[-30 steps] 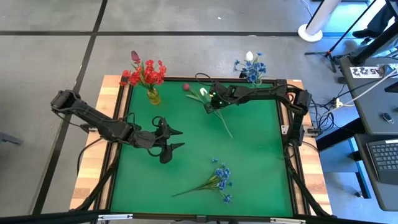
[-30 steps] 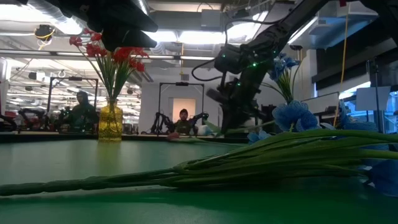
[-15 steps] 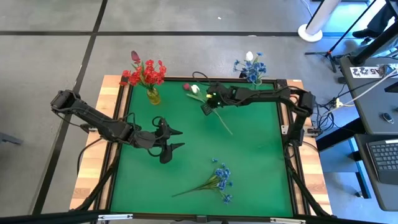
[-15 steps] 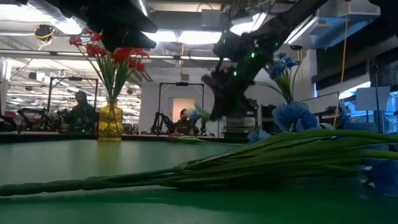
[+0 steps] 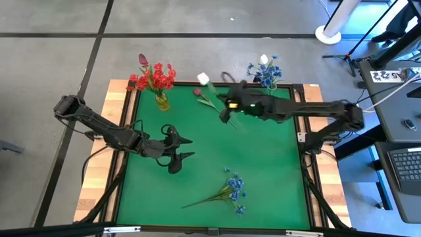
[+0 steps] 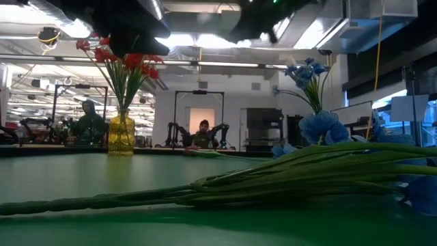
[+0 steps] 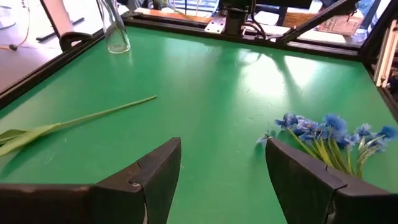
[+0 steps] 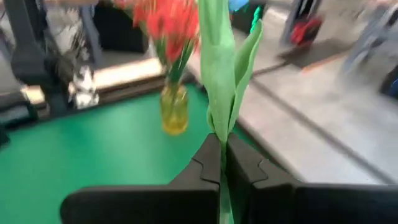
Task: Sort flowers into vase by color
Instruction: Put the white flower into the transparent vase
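My right gripper hangs over the far middle of the green mat, shut on a white tulip with a green stem. A red-pink tulip lies flat on the mat beneath it; its stem also shows in the left wrist view. A blue blossom cluster lies near the near edge. My left gripper is open above the mat's left middle and touches nothing. A yellow vase holds red flowers. A clear vase holds blue flowers and a white tulip. My right gripper pinches the white tulip's stem between its two fingers, just below the long leaves. The tulip is lifted clear of the mat. Its bud end reaches toward the far-left, and the stem's tail trails the other way.
A dark raised frame borders the mat, with wooden table edges outside it. Both vases stand at the far edge. The blue cluster's stems fill the low view's foreground. People and equipment show in the room behind.
My right gripper has risen from the mat, leaving the top of the low view, and its arm has stretched out. The white tulip came up with it, off the mat, and its bud has swung toward the far-left. The red-pink tulip stayed where it lay.
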Tool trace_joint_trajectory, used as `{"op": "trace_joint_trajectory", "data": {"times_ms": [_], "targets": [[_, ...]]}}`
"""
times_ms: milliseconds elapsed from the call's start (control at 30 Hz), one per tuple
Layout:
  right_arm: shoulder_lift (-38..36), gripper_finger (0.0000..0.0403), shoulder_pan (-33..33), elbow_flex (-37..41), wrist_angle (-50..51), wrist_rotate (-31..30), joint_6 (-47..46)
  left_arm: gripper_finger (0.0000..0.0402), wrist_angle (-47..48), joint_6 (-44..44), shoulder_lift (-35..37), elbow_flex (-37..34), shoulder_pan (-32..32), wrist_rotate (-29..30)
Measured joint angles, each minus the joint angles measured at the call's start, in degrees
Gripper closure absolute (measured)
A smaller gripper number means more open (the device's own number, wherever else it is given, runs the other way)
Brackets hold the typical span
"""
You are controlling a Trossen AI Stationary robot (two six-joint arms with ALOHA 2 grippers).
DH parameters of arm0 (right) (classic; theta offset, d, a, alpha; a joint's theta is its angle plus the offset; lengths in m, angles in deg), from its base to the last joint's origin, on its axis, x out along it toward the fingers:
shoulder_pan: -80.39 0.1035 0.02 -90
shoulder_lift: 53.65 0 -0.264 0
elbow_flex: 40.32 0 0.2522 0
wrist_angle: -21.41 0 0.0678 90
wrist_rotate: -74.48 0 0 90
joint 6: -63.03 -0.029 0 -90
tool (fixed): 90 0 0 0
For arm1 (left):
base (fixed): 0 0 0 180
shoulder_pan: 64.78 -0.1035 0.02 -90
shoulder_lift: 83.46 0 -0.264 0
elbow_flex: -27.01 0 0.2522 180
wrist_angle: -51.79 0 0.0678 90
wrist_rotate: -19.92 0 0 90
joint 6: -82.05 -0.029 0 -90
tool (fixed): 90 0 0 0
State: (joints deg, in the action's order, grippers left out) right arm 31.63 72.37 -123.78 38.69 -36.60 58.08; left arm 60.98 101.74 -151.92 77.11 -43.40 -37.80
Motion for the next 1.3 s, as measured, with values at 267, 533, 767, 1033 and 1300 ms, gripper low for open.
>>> {"op": "trace_joint_trajectory", "data": {"times_ms": [267, 533, 767, 1033, 1300], "targets": [[-16.9, 0.0401, 0.5, 8.8, -6.1, -1.4, 5.5, 0.0173, 1.0, 1.1, 0.0, 0.0, 0.7, 0.0], [-35.6, 0.0401, 0.5, 28.5, -33.4, 1.1, 18.1, 0.0172, 0.1, 1.2, 0.0, 0.0, 0.7, 0.2], [-43.9, 0.0401, -2.6, 34.5, -40.6, -11.1, 29.6, 0.0172, -4.1, -2.1, 0.0, 0.0, 0.7, 1.6], [-43.4, 0.0401, -15.7, 34.5, -40.9, -13.8, 33.7, 0.0172, -8.0, -6.7, 0.0, 0.0, 0.6, 4.7], [-43.0, 0.0401, -29.6, 34.5, -39.8, -6.7, 30.7, 0.0172, -9.4, -9.7, 0.0, 0.0, -0.4, 4.9]]}}
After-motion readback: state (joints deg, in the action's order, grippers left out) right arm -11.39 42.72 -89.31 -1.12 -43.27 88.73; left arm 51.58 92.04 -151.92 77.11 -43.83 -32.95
